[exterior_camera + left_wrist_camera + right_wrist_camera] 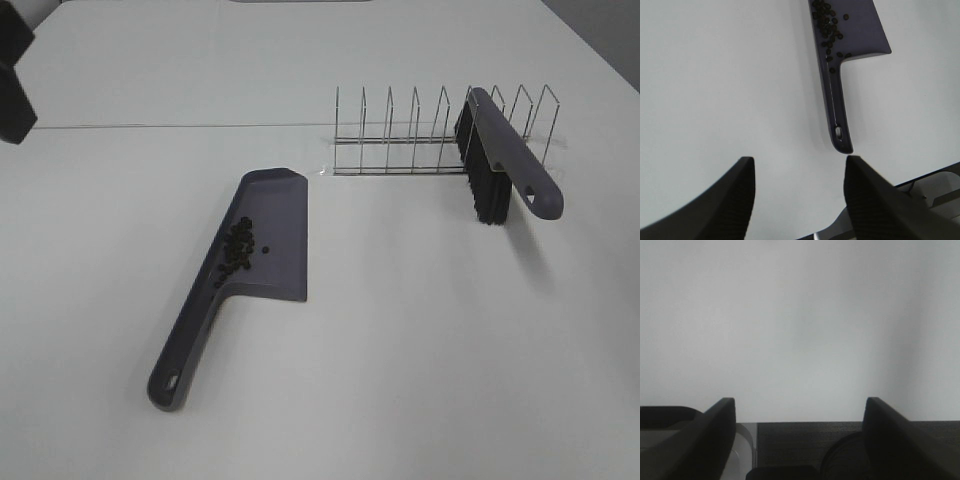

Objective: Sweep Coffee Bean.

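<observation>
Item 1, dustpan point(262, 232): grey-purple plastic, lying flat on the white table point(420, 340); pan end toward 1 o'clock, handle trailing to 7 o'clock in the high view. Hanging hole near the handle tip.

Item 2, coffee bean point(238, 252): small dark ovals in a loose cluster inside the dustpan, along its 9 o'clock side wall close to where the handle joins; one or two lie slightly apart from the group. Also seen in the left wrist view point(829, 24), all within the pan.

Item 3, brush point(500, 160): grey handle, black bristles, propped tilted in the wire rack point(420, 135) at 2 o'clock from the dustpan, well apart from it.

Item 4, left gripper point(799, 165): jaws parted, nothing between them; above bare table near the dustpan handle tip, not touching it.

Item 5, right gripper point(799, 412): jaws spread wide, empty; only blank white surface in front of it
</observation>
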Controlling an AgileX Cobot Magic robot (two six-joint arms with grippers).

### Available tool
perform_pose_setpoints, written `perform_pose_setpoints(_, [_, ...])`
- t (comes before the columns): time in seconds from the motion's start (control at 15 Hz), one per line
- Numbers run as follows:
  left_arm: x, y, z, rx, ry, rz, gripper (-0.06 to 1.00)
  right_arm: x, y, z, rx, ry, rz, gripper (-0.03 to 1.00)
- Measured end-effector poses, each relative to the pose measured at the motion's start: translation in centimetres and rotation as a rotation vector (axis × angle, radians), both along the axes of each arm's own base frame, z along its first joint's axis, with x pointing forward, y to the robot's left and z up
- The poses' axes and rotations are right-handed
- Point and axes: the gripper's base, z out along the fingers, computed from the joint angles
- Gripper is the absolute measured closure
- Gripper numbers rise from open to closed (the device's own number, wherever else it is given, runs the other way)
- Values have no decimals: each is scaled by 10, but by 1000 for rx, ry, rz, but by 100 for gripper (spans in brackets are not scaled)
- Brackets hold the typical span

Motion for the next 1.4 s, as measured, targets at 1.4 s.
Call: perform_pose_setpoints(1.4, [-172,67,-96,-115,-207,-380,42,-196,-43,-6,124,-703,71,29])
